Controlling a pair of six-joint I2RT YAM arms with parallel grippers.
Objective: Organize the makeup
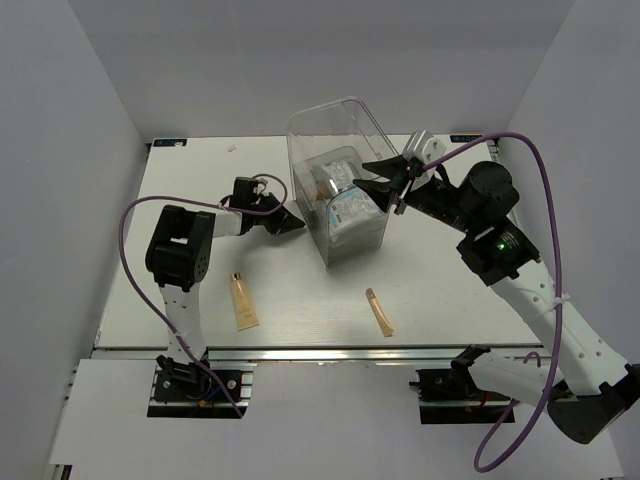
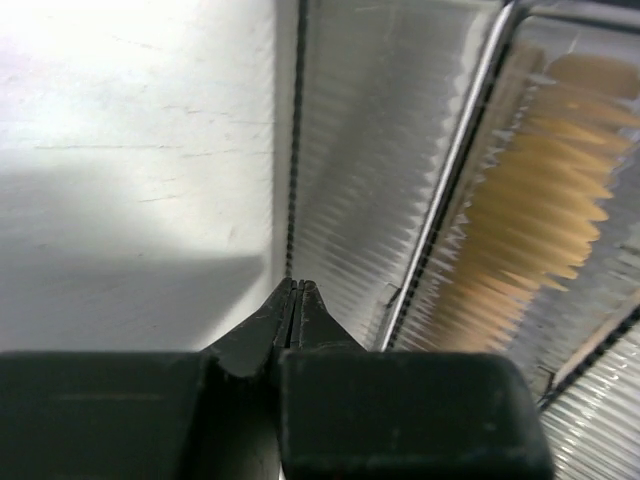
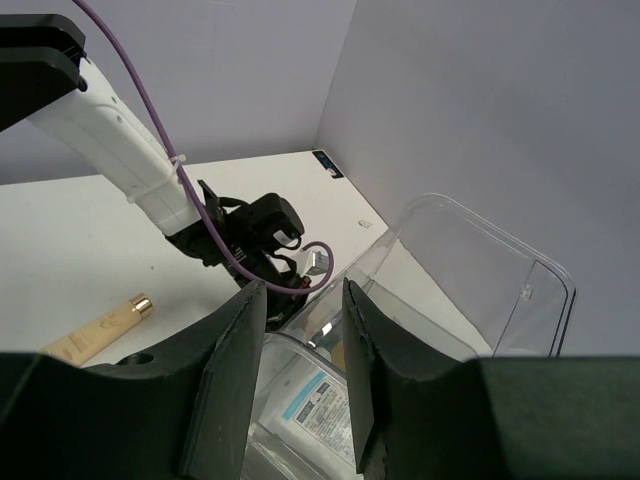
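Observation:
A beige tube (image 1: 243,300) with a gold cap and a slimmer tan tube (image 1: 379,311) lie on the table near the front; the beige tube also shows in the right wrist view (image 3: 100,330). White-and-blue packets (image 1: 352,210) lie inside the clear box (image 1: 305,130), one seen in the right wrist view (image 3: 320,405). A peach sponge (image 2: 540,220) shows blurred through the ribbed box wall. My left gripper (image 1: 296,226) is shut and empty, its tip (image 2: 297,285) at the box's left wall. My right gripper (image 1: 376,177) is open and empty over the box's top (image 3: 305,290).
The clear box's raised back wall (image 3: 480,270) stands behind my right fingers. The table's front edge (image 1: 300,352) runs just beyond the two tubes. White enclosure walls close the left, back and right sides.

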